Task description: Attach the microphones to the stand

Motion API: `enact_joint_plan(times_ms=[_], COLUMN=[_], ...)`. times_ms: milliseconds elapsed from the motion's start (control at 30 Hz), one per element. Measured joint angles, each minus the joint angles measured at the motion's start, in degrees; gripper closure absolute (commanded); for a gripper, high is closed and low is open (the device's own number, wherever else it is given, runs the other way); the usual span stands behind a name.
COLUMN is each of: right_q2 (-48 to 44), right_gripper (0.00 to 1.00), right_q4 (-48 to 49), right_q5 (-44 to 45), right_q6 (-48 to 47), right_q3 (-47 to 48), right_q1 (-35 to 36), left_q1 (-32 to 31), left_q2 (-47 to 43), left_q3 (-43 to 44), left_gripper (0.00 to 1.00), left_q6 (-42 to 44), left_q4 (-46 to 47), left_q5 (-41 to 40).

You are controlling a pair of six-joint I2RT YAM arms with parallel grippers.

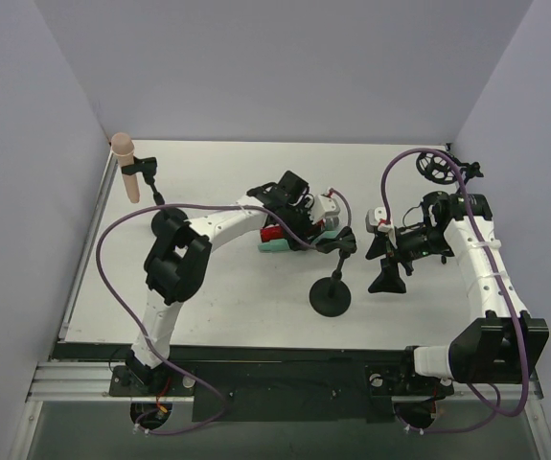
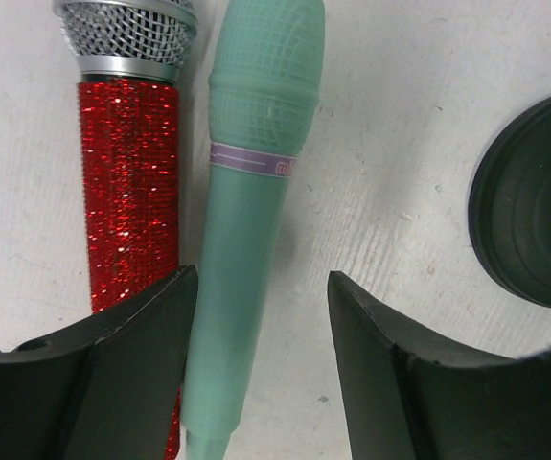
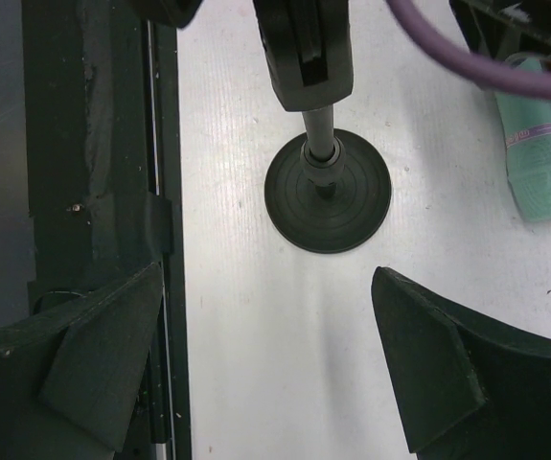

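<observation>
A glittery red microphone [image 2: 126,192] and a mint green microphone [image 2: 251,192] lie side by side on the white table. My left gripper [image 2: 261,316] is down over them, open, with the green handle between its fingers. The left finger [image 2: 112,383] is over the red microphone; a gap stays on the right. From above, the left gripper [image 1: 315,216] covers the green microphone [image 1: 289,247]. A pale pink microphone [image 1: 124,163] sits clipped in the far-left stand [image 1: 168,222]. My right gripper [image 1: 387,278] hovers open and holds nothing beside a black stand [image 1: 331,297] with an unfilled clip.
The middle stand's round base [image 3: 328,196] lies just ahead of the right gripper [image 3: 270,326], the green microphone [image 3: 539,153] beyond it. Another stand [image 1: 435,168] lies tipped at the back right. The black rail [image 3: 93,192] marks the table's near edge.
</observation>
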Motion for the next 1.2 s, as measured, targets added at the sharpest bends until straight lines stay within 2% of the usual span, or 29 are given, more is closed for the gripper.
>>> enact_joint_plan(times_ms=[600,700,1033,1100,1200], right_q2=[0.7,0.7,0.7,0.7,0.7], right_gripper=[0.15,0.15,0.15,0.15,0.15], right_q4=[0.0,0.0,0.0,0.0,0.0], right_q5=[0.0,0.0,0.0,0.0,0.0], right_q6=[0.0,0.0,0.0,0.0,0.0], right_q3=[0.0,0.0,0.0,0.0,0.0], right_q1=[0.0,0.0,0.0,0.0,0.0], left_q1=[-2.6,-3.7,-7.1,-7.6,-8.3], left_q2=[1.6,1.6,1.0,0.7,0.3], left_q3=[0.2,0.0,-6.2,-6.8,-7.7], left_gripper=[0.34,0.37,0.41,0.46,0.6], left_q6=[1.2,1.5,0.8,0.4,-1.0], left_q4=[-0.5,-0.5,2.4,2.8,3.5], left_q5=[-5.8,-7.3,-14.3,-15.4,-16.9])
